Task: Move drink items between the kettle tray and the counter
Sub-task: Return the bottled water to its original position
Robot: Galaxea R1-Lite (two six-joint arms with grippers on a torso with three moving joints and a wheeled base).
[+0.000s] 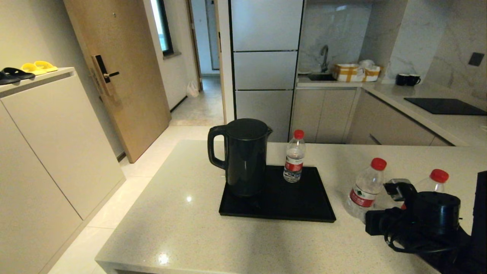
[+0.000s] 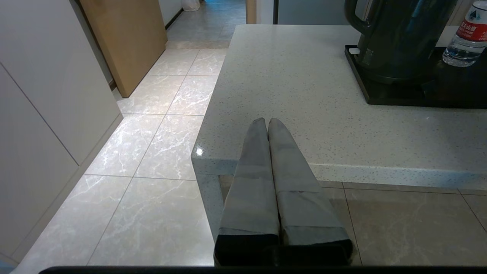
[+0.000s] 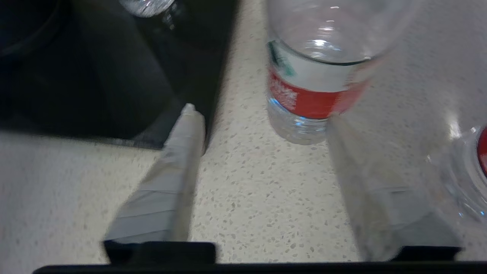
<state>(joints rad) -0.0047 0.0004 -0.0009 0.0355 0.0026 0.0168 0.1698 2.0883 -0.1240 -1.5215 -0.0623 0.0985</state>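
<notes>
The matte black kettle [image 1: 243, 158] stands on the left part of the black kettle tray [image 1: 304, 201], on the beige counter [image 1: 182, 213]. One red-capped bottle [image 1: 294, 161] stands on the tray's far side. Two more bottles [image 1: 365, 188] [image 1: 435, 182] stand on the counter right of the tray. My right gripper [image 3: 262, 118] is open and low over the counter. The nearer counter bottle [image 3: 312, 87] is just beyond its fingertips and untouched. One finger [image 3: 182, 144] lies by the tray's corner [image 3: 114, 76]. My left gripper [image 2: 268, 121] is shut and empty at the counter's front left corner.
Two black mugs [image 1: 407, 79], a black hob [image 1: 443, 106] and a sink tap [image 1: 324, 57] are on the grey worktop behind. The counter's left edge drops to tiled floor [image 2: 152, 152]. A third bottle [image 3: 471, 171] stands close beside my right finger.
</notes>
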